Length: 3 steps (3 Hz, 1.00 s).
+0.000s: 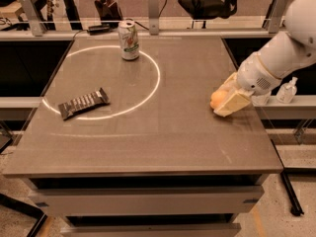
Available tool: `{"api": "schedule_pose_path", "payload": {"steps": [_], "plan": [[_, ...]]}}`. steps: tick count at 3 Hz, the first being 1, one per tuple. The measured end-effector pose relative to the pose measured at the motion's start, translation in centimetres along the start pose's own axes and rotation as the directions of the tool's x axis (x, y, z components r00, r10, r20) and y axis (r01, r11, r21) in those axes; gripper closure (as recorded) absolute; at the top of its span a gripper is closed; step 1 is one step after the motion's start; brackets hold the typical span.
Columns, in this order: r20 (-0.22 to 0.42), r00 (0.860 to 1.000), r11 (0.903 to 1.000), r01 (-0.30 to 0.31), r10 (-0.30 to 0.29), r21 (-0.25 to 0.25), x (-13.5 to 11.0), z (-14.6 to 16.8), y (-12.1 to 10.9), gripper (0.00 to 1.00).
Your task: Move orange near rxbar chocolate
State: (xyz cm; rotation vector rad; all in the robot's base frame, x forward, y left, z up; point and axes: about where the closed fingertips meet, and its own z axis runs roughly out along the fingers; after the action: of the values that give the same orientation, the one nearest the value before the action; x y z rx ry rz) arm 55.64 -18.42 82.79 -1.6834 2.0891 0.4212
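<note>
One orange sits pinched in the tool near the table's right edge

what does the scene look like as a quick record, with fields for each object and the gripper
orange: right side of the table, close to its right edge
rxbar chocolate: lying flat on the left side, far from the orange
soda can: upright at the back
gripper: low at the orange, partly covering it
task state: orange not yet near the bar
</note>
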Motion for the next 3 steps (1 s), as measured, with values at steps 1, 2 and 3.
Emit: {"api": "schedule_pose_path", "payload": {"steps": [1,2,3], "plan": [[0.196,0.979,0.9953,-0.046,0.062,-0.086,-1.5,-0.3,0.3,1.0],[0.339,0.939,0.9913,-0.019,0.062,-0.13,-4.4,-2.1,0.6,1.0],[0.393,0.919,0.9913,0.026,0.028,-0.129,-6.7,-4.0,0.7,1.0]]}}
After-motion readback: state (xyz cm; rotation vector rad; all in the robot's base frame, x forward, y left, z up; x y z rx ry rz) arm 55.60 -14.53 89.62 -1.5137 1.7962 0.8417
